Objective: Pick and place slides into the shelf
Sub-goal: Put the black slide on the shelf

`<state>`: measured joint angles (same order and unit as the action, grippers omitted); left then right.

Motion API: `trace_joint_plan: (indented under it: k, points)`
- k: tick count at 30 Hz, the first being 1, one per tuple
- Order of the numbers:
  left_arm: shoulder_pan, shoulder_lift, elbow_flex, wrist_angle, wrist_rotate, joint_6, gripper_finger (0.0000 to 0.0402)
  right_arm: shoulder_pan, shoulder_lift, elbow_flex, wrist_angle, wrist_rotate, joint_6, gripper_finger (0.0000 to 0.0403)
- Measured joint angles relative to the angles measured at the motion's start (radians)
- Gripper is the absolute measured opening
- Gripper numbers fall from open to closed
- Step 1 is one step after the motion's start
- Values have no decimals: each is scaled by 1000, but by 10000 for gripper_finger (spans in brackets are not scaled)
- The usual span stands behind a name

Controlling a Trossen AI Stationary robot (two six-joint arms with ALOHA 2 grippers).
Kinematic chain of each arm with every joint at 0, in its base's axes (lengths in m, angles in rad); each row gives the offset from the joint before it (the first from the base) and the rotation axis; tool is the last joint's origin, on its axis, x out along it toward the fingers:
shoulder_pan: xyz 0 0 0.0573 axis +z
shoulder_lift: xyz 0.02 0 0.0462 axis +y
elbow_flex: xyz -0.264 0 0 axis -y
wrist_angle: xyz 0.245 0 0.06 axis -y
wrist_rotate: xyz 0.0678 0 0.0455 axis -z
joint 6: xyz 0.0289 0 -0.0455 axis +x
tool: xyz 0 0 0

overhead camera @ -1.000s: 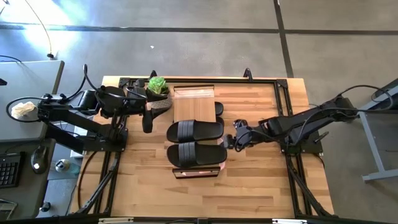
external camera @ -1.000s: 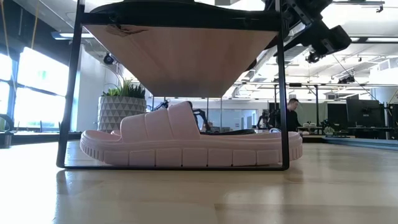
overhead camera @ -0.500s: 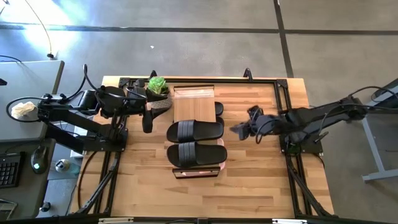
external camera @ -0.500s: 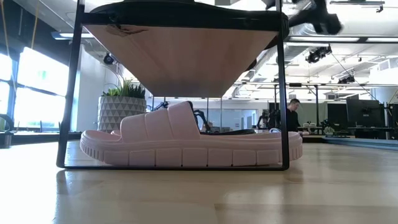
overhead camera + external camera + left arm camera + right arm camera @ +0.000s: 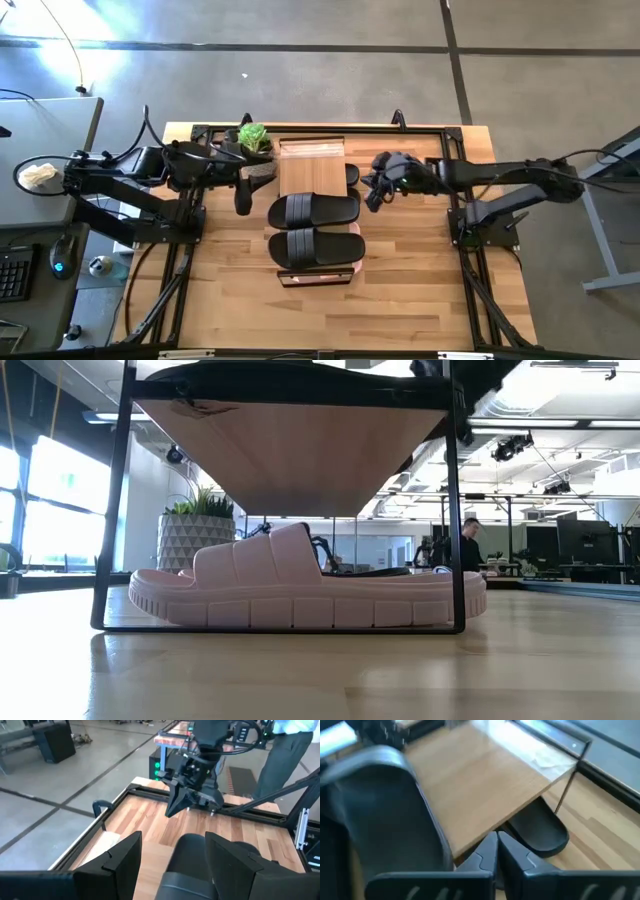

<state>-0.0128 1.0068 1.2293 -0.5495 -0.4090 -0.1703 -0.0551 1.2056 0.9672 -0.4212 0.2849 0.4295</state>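
Observation:
The light-wood shelf (image 5: 310,160) stands mid-table. Two black slides (image 5: 313,210) (image 5: 316,246) lie side by side on its plank top, soles down. A pale pink slide (image 5: 300,595) rests on its sole under the top. Another black slide (image 5: 540,832) sticks out from under the top at the shelf's right side (image 5: 353,175). My right gripper (image 5: 368,200) is shut and empty, just right of the shelf, above that slide (image 5: 495,847). My left gripper (image 5: 241,205) is open and empty left of the shelf, its fingers facing the nearer black slide (image 5: 200,855).
A potted plant (image 5: 254,148) stands at the shelf's far left corner, next to my left arm; it also shows in the low view (image 5: 195,535). A black frame (image 5: 455,140) runs along the table's edges. Bare wood (image 5: 320,320) lies toward the near edge. A person stands far behind (image 5: 470,545).
My right gripper has drawn back from the right ends of the two black slides on the top, then gone toward the table's far edge and back toward the shelf, and is now at its right side. The slides have not moved.

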Motion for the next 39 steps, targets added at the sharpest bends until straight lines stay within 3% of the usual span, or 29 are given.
trace_joint_plan:
  k: [10, 30, 33, 39]
  points:
    - [0, 26, 0, -2, -5, -44, 200, -58, 110, 0, 64, -232, -80, 0]
    - [0, 52, 0, -19, -4, -48, 200, 14, 120, 0, 19, -223, 42, 0]
    - [0, 52, 0, -99, -14, -87, 200, 14, 112, 0, 13, -209, 43, 0]
    - [0, 60, 0, -440, -58, -267, 200, 14, 58, 0, 13, -157, 50, 0]
